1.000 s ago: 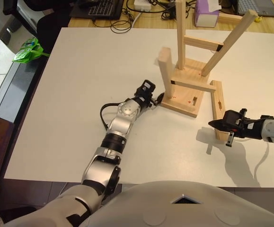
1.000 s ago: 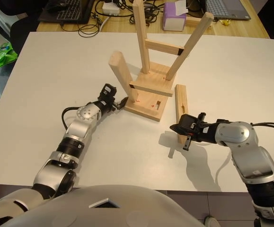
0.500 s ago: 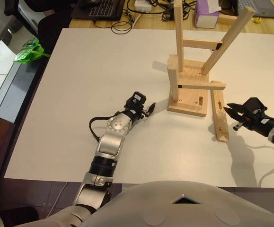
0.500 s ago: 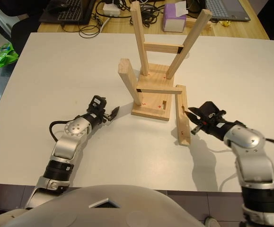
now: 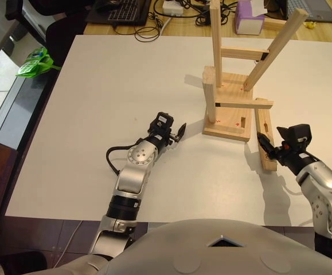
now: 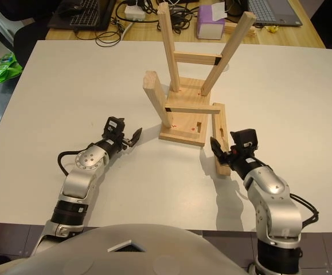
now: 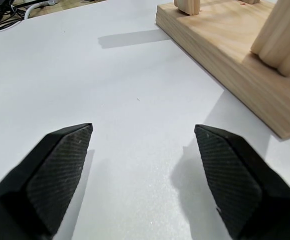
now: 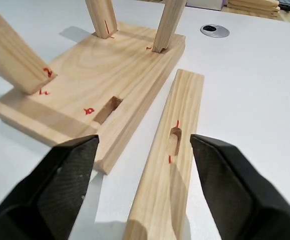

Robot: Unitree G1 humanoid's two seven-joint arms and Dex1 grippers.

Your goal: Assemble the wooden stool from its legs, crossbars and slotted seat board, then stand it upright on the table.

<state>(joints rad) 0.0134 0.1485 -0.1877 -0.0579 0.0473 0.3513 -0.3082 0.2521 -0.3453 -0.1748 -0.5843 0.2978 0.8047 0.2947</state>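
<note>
Right wrist view: the right gripper [image 8: 143,144], wide open and empty, hovers at the near end of the loose leg [image 8: 171,150]. It lies flat on the table [image 8: 265,85] beside the seat board [image 8: 79,95], its length running straight ahead.

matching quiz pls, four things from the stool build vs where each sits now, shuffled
1 seat board
2 loose leg
3 left pincer
4 right pincer

a open, straddling the loose leg
b flat on the table, three legs standing in it
c open over bare table, left of the board
d lying flat beside the board's right edge

Pairs: 1-b, 2-d, 3-c, 4-a
</note>
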